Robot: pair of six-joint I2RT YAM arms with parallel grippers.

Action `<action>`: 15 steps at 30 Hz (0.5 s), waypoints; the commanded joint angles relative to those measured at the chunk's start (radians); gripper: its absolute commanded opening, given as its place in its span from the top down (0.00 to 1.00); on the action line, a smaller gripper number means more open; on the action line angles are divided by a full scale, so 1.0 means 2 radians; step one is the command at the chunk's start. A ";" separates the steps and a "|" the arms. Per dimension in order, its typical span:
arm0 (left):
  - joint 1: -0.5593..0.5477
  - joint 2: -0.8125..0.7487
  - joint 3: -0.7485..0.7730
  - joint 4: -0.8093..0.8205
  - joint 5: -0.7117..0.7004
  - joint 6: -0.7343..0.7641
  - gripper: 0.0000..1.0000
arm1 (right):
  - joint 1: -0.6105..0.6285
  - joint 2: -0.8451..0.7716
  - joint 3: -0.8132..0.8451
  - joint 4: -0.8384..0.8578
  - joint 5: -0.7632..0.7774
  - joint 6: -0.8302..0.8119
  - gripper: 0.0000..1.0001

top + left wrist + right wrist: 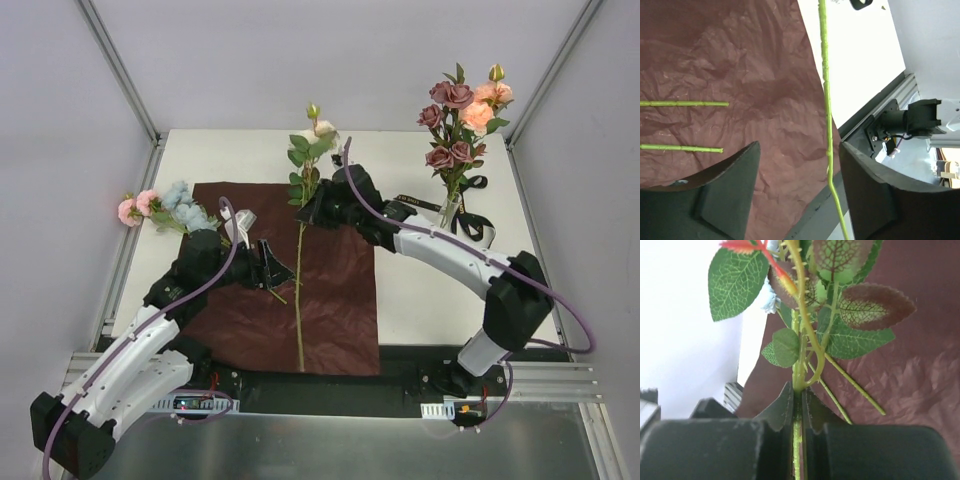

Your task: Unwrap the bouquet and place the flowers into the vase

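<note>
Flower stem (826,80) clenched in right fingers (781,412), lying just beyond parted left fingers (725,200)

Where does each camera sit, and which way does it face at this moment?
Top external: above and behind the bases, looking down on the table, left arm, right arm, wrapping paper and vase.
Left wrist: on the left arm, looking down past the open left gripper at paper and two loose stems.
Right wrist: on the right arm, looking along the right gripper, shut on a long-stemmed flower.
Shared: the left wrist apparently sees that flower's stem; all three show the paper.
</note>
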 commanded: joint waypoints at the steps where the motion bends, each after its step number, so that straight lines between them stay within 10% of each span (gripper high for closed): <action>1: -0.001 -0.029 0.063 -0.022 0.002 0.030 0.30 | 0.012 -0.092 0.044 -0.061 -0.018 -0.257 0.99; 15: 0.000 0.020 0.111 -0.022 -0.028 0.029 0.24 | 0.026 -0.375 0.036 -0.112 0.252 -0.598 0.99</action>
